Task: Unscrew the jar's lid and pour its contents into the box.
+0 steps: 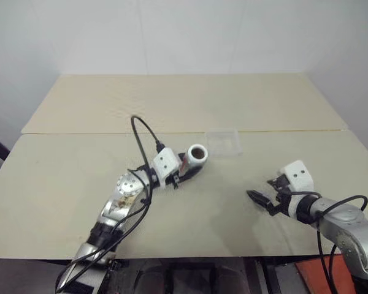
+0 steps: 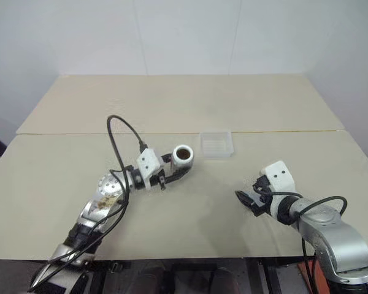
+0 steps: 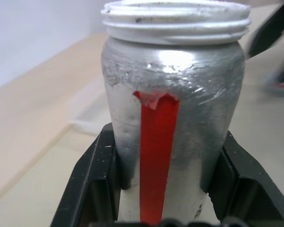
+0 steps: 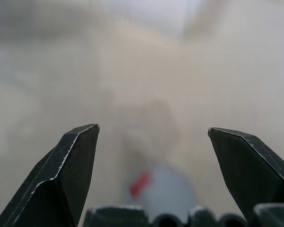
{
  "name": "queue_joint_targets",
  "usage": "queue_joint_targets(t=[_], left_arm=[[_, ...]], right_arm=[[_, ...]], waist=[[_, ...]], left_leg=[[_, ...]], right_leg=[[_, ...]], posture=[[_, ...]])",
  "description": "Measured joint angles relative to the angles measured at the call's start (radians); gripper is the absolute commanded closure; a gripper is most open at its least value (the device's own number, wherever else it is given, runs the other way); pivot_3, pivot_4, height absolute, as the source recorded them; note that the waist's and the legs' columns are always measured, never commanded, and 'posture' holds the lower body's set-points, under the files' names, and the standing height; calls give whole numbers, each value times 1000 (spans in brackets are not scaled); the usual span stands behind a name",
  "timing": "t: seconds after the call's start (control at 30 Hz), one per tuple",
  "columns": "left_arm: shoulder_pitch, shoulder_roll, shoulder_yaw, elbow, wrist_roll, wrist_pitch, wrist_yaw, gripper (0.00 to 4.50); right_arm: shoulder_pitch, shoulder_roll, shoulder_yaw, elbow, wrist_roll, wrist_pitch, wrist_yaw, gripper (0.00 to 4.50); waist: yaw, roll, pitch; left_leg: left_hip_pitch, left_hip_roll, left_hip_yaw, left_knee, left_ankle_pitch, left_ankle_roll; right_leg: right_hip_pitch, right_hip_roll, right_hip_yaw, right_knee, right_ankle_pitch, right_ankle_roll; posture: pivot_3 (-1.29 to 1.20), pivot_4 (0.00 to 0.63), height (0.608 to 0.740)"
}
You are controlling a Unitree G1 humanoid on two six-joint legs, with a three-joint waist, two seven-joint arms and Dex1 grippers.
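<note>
- The jar (image 1: 195,157) is gripped in the left pincer (image 1: 185,166), standing close to upright above the desk (image 1: 172,98), its open mouth turned up.
- In the left wrist view the white threaded rim is bare, so I judge the unscrewing done.
- The lid can be picked out; it lies low in the right wrist view as a pale blurred shape with a red mark.
- The right pincer (image 1: 262,200) stands wide with nothing between its fingers, well apart from the jar, near the desk's front right.
- The box sits just beyond the jar's mouth, clear and seemingly with nothing in it.
- Left to do, as I read it: bring the mouth over the box and tip the jar so the contents fall in.
</note>
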Motion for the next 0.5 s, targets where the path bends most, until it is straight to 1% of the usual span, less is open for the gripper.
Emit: queue_joint_targets(t=[0.13, 0.23, 0.3, 0.4, 0.47, 0.5], left_arm=[[-213, -37, -30, 221, 131, 31, 122, 2476], [-344, -54, -72, 399, 223, -27, 190, 2476], [-421, -76, -101, 535, 275, -67, 241, 2476], [-558, -78, -212, 760, 428, -159, 360, 2476], [-636, -78, -275, 866, 518, -212, 448, 2476], [-697, -90, -317, 944, 578, -230, 527, 2476]], right_arm=[[-34, 42, -32, -31, 23, -43, -1, 66], [-38, 72, -46, -32, 44, -83, 0, 66], [-38, 73, -48, -34, 45, -94, -1, 66], [-36, 73, -50, -40, 45, -104, -6, 66], [-36, 75, -51, -41, 45, -106, -13, 66], [-36, 77, -51, -41, 45, -108, -23, 66]], waist=[[6, 0, 0], [6, 0, 0], [6, -1, 0], [7, -1, 1], [7, -1, 1], [8, -2, 1]], left_leg=[[-2, -2, 0, 0, 2, -3], [-3, -3, 0, -1, 2, -3], [-6, -3, 0, -1, 2, -3], [-12, -4, 0, -1, 2, -4], [-14, -4, 0, -1, 3, -5], [-15, -4, 0, -1, 3, -5]], right_leg=[[0, 1, -2, 1, 1, 1], [-1, 1, -2, -1, 0, 1], [-3, 1, -2, -2, 0, 2], [-10, 1, -2, 0, 0, 2], [-13, 1, -2, 0, 0, 2], [-13, 1, -3, 0, 0, 2]], posture=[[0, 150, 740], [0, 150, 740], [0, 150, 740], [0, 150, 740], [0, 150, 740], [0, 150, 740]])
